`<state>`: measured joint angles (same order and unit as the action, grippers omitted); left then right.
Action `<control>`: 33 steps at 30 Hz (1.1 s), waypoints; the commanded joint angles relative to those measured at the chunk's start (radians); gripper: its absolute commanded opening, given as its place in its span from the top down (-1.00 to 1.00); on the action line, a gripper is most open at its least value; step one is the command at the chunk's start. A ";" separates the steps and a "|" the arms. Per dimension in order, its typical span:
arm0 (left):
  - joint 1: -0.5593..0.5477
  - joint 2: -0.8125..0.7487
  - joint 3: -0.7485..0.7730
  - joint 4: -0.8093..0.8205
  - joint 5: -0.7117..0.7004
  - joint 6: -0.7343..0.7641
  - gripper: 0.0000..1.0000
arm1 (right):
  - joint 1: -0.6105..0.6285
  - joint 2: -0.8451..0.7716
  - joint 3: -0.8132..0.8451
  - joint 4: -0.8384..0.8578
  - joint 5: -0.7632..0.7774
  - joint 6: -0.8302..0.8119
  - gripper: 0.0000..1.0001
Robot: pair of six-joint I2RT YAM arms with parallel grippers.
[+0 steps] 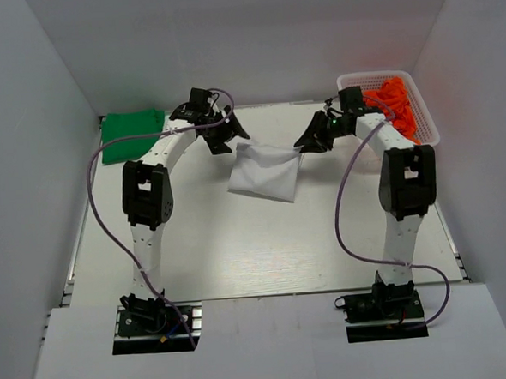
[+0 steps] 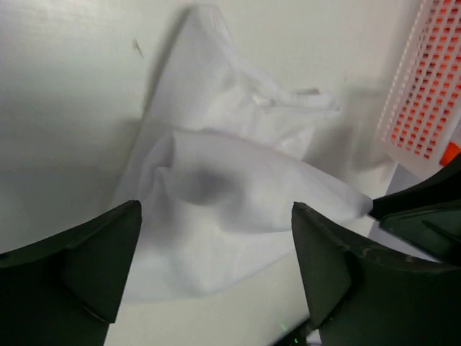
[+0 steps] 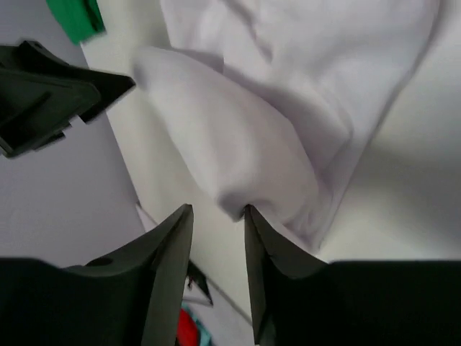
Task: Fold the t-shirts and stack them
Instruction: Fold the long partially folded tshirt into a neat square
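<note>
The white t-shirt [image 1: 265, 173] lies partly folded and rumpled at the table's middle back. It also shows in the left wrist view [image 2: 230, 187] and the right wrist view [image 3: 288, 108]. The bright green t-shirt [image 1: 130, 129] lies folded at the back left, and its corner shows in the right wrist view [image 3: 75, 18]. My left gripper [image 1: 225, 142] is open wide over the white shirt's left corner [image 2: 216, 209] and holds nothing. My right gripper [image 1: 310, 143] is at the shirt's right corner, jaws a little apart [image 3: 218, 209]. A raised fold of cloth touches one fingertip [image 3: 248, 213].
A white lattice basket [image 1: 425, 114] with orange items stands at the back right, close behind my right arm; its wall shows in the left wrist view [image 2: 425, 86]. White walls enclose the table on the left, back and right.
</note>
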<state>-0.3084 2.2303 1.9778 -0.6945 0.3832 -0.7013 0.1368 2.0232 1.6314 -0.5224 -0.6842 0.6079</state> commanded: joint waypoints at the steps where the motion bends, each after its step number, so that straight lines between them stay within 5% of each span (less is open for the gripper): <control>1: 0.026 0.078 0.131 0.052 -0.029 -0.020 -0.99 | -0.019 0.148 0.237 0.020 0.017 0.015 0.16; 3: 0.035 0.117 0.248 0.061 -0.064 -0.009 -1.00 | -0.023 0.247 0.464 -0.028 0.060 -0.005 0.05; 6: 0.046 0.141 0.337 0.081 -0.064 0.060 -1.00 | -0.022 0.229 0.529 -0.108 0.266 -0.032 -0.12; 12: 0.003 -0.032 0.072 0.150 0.014 0.203 -1.00 | 0.013 0.042 0.250 -0.056 0.387 -0.132 -0.34; 18: -0.087 -0.158 -0.198 0.191 0.049 0.252 -1.00 | 0.122 -0.136 -0.055 0.056 0.256 -0.189 -0.44; 22: -0.107 -0.199 -0.358 0.280 0.065 0.163 -1.00 | 0.159 -0.150 -0.206 0.261 0.123 -0.078 -0.44; 33: -0.107 -0.202 -0.625 0.401 0.069 0.102 -1.00 | 0.202 -0.086 -0.520 0.577 0.071 0.013 -0.51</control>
<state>-0.4145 2.0724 1.4284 -0.3206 0.4557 -0.5873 0.3325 1.9121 1.2003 -0.1101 -0.5526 0.5785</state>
